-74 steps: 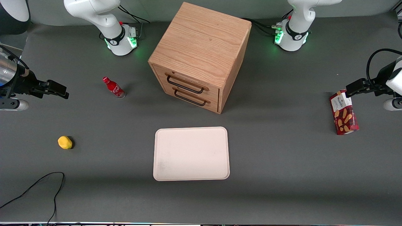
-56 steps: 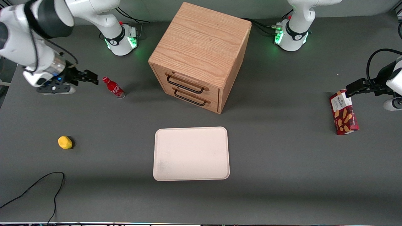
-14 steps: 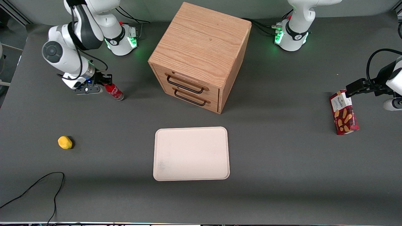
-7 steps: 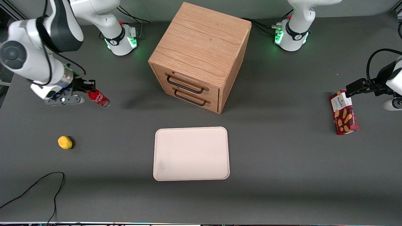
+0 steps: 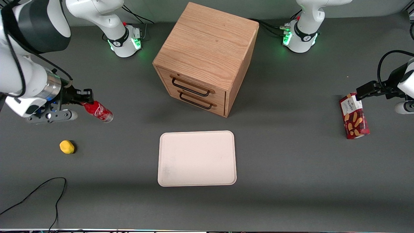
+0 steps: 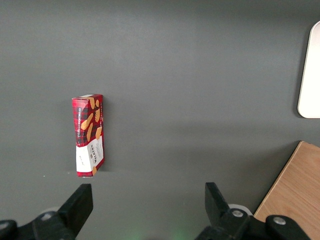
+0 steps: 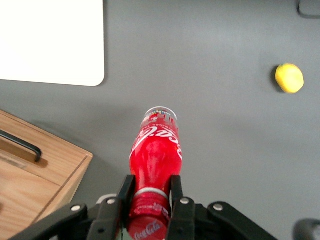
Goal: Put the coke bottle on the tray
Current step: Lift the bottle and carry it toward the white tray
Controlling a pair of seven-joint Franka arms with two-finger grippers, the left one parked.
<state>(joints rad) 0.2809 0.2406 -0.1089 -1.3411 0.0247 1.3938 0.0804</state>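
The end effector (image 5: 84, 97) grips the coke bottle (image 5: 98, 111) by its neck, above the worktop (image 5: 291, 161), well apart from the tray (image 5: 197, 158).

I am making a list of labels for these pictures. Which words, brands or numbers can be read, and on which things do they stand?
"Coca-Cola", white script, on the coke bottle held by the gripper, fingers shut on its neck, above the table.
"Walkers", white label on the biscuit box; smaller print there is too small to read.
Tray, drawer cabinet: no text.

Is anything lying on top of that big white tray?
No. The flat cream-white tray is bare; the small red coke bottle hangs nearer the working arm's end, clamped at its neck by the gripper. What is beneath the tray is covered.
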